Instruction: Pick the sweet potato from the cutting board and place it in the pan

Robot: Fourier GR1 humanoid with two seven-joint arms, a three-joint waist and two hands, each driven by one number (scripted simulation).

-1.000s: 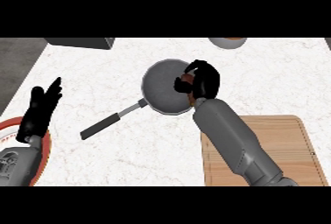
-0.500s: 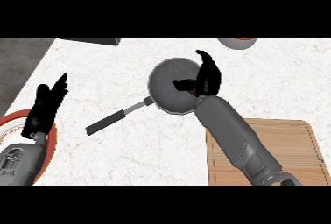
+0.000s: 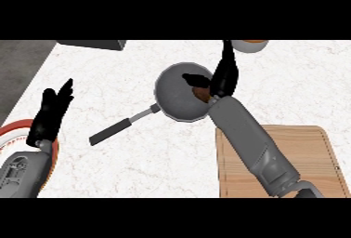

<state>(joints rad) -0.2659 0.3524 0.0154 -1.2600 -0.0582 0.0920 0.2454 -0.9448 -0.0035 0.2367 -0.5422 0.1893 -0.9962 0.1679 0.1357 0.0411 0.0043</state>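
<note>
The grey pan (image 3: 175, 100) lies at the counter's middle, its black handle (image 3: 116, 129) pointing down-left. A brown sweet potato (image 3: 201, 95) shows inside the pan at its right side, mostly hidden under my right hand (image 3: 223, 76). That hand hovers over the pan's right rim with its fingers stretched straight toward the far edge and the thumb spread left; it is open. The wooden cutting board (image 3: 305, 158) lies at the lower right with my right forearm across its left edge. At the left, my left hand (image 3: 53, 109) rests open, fingers up.
An orange-rimmed plate (image 3: 15, 131) sits at the left edge under my left forearm. A round grey container (image 3: 248, 45) stands at the far edge right of the pan. A dark grey block (image 3: 93, 44) sits at the far left.
My right hand's fingers went from curled round the sweet potato to straight, and the sweet potato now lies in the pan. The left hand barely moved.
</note>
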